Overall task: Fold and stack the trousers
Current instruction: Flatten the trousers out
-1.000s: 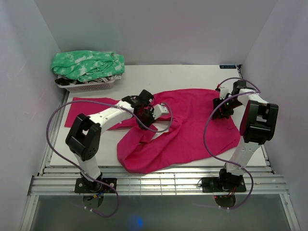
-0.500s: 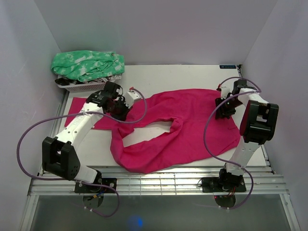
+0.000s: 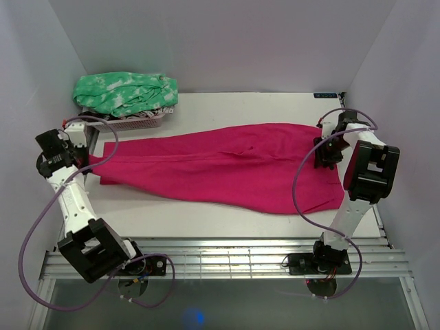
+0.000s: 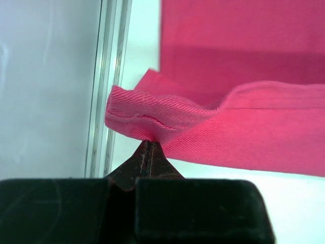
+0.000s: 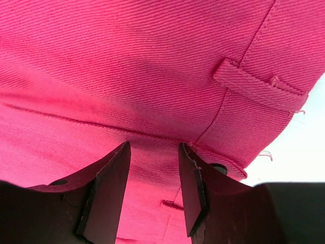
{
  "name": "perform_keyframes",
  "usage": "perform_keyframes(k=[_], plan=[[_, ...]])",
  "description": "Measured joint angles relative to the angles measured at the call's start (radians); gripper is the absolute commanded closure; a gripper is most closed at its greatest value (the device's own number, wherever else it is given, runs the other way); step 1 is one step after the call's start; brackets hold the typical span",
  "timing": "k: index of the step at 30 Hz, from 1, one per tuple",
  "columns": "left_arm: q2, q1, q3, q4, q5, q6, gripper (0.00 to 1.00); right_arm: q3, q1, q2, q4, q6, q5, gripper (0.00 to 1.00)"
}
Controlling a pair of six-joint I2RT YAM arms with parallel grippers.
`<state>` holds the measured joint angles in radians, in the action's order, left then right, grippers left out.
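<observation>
I had the trousers [image 3: 227, 165] stretched full-length across the table [image 3: 206, 214], with no fold made and nothing stacked. My left gripper [image 4: 147, 144] was clamped on the hem [image 4: 137, 118] at the left edge. The right gripper [image 5: 153, 152] sat half-wide over the waistband [image 5: 167, 140], apparently not pinching.

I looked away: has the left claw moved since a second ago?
Yes. The left gripper swung leftward from the middle, ending near the basket, pulling the trousers straight.

Counts: 1 pair of pink trousers [image 3: 227, 165], 1 green-and-white garment [image 3: 124, 93], 1 white basket [image 3: 130, 124], 1 desk [image 3: 206, 214]. 2 robot arms: left arm [image 3: 72, 199], right arm [image 3: 371, 172]. 2 purple cables: left cable [image 3: 32, 230], right cable [image 3: 293, 189].
</observation>
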<state>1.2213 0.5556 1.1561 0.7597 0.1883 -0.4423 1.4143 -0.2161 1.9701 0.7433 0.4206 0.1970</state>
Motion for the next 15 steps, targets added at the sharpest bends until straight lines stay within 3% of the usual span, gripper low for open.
perform_keyframes(k=[8,15], plan=[[0.085,0.165,-0.093,0.046,-0.011,0.004,1.00,0.004,-0.018,0.000,-0.013,-0.027,-0.019,0.50],[0.003,0.172,-0.085,0.158,0.045,-0.040,1.00,0.004,-0.038,0.000,-0.014,-0.024,-0.023,0.50]])
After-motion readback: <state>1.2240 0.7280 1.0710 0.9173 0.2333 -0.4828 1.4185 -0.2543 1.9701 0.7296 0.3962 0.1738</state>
